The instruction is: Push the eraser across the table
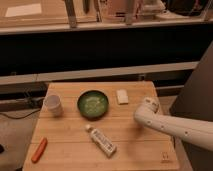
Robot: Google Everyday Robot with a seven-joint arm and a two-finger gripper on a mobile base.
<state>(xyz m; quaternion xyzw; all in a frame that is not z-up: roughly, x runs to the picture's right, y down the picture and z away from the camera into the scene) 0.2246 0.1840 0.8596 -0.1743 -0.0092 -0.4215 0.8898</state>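
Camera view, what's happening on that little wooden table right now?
A robot arm reaches in from the right, its gripper over the table's right side. The eraser lies just up and left of it, untouched, beside the green bowl. A white cup, a white tube and a carrot sit elsewhere.

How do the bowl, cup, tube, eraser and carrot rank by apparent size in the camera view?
Largest to smallest:
1. bowl
2. tube
3. cup and carrot, too alike to rank
4. eraser
The gripper sits right of the eraser, over the table.
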